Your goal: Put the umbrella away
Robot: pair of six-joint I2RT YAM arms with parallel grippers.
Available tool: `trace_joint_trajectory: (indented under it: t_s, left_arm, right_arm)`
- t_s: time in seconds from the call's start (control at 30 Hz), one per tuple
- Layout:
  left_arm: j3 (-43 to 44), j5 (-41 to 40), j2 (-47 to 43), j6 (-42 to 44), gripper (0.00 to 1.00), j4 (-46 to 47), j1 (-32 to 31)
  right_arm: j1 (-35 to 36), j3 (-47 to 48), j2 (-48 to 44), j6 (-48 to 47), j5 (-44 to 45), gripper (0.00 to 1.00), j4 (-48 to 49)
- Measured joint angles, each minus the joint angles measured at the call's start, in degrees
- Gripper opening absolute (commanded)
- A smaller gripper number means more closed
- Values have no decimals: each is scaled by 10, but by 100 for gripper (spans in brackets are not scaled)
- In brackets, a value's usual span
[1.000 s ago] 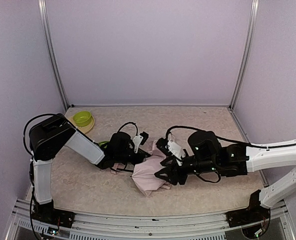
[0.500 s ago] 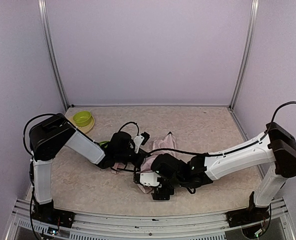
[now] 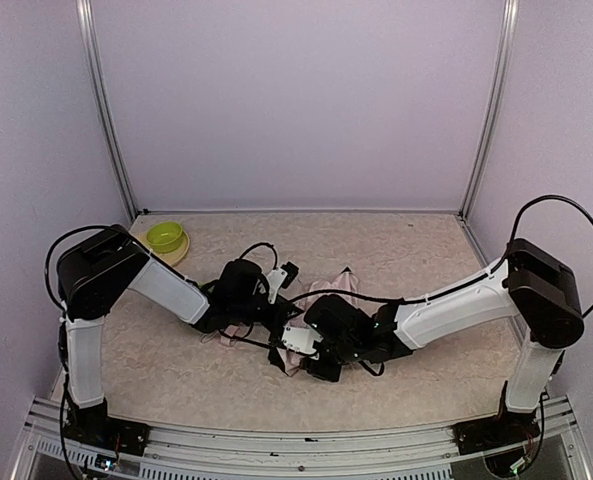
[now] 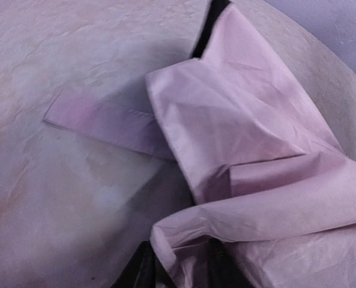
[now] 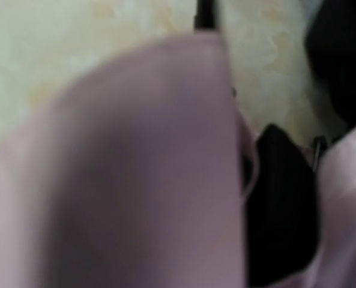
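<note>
Pale lilac walls are being seen enclosing a beige speckled counter [image 3: 416,250] on three sides. At the middle of the counter the umbrella [image 3: 332,286] is being shown lying collapsed, its pale pink fabric rumpled into loose folds, and it is being reached from both sides. The left arm [image 3: 166,290] is being stretched low across the counter from the left, its end being held at the umbrella's left edge. In the left wrist view the left fingers [image 4: 143,271] are being shown as two dark tips standing slightly apart, with a fold of the pink fabric being seen between them. Whether that fold is being squeezed or is merely lying in the gap cannot be told. Beyond them a flat pink strap [image 4: 99,123] is being shown lying on the counter beside the fabric, and a sliver of black lining [image 4: 211,21] is being exposed at the far edge. The right arm [image 3: 456,300] is being bent across from the right, its end being held low over the near part of the umbrella. The right wrist view is being filled by blurred pink fabric with a dark patch beside it, so the right fingers are being hidden and their state cannot be told. A green bowl [image 3: 164,236] is being shown well apart from the umbrella, at the rear left corner.
</note>
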Motion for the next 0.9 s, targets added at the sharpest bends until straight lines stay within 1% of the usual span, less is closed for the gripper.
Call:
trace_joint_trajectory:
  t_s: [0.03, 0.07, 0.1, 0.17, 0.23, 0.3, 0.43, 0.5, 0.53, 0.6, 0.63, 0.7, 0.77, 0.9]
  left_arm:
    - [-6, 4, -5, -7, 61, 0, 8]
    - [-18, 8, -16, -17, 70, 2, 18]
    - [-30, 9, -29, -26, 76, 3, 28]
    - [-66, 9, -72, -45, 84, 14, 50]
    - [-93, -3, -122, -59, 86, 24, 66]
    - [-116, -26, -186, -66, 86, 36, 73]
    - [-153, -73, -320, -57, 80, 58, 57]
    - [-164, -111, -381, -31, 78, 51, 24]
    - [-166, -134, -411, -10, 78, 39, -9]
    - [-169, -158, -443, 22, 78, 22, -64]
    - [-174, -175, -461, 48, 79, 10, -106]
    - [-191, -184, -487, 96, 83, -12, -167]
    - [-214, -186, -508, 166, 86, -50, -222]
    - [-224, -187, -502, 285, 88, -148, -297]
  right_arm:
    - [-5, -3, -2, 15, -19, 30, 4]
    - [-10, -7, -5, 30, -39, 29, 9]
    - [-13, -13, -9, 42, -55, 28, 13]
    - [-22, -31, -21, 75, -98, 27, 26]
    - [-30, -46, -30, 107, -136, 27, 35]
    - [-40, -57, -33, 141, -177, 27, 45]
    - [-66, -72, -34, 201, -254, 25, 68]
    - [-83, -79, -34, 225, -293, 24, 79]
    - [-91, -81, -33, 236, -311, 23, 82]
    - [-104, -82, -30, 251, -342, 23, 86]
    - [-110, -82, -28, 256, -355, 23, 88]
    - [-123, -82, -20, 267, -391, 22, 94]
    - [-132, -80, -10, 271, -420, 19, 95]
    - [-137, -64, 10, 272, -482, 17, 90]
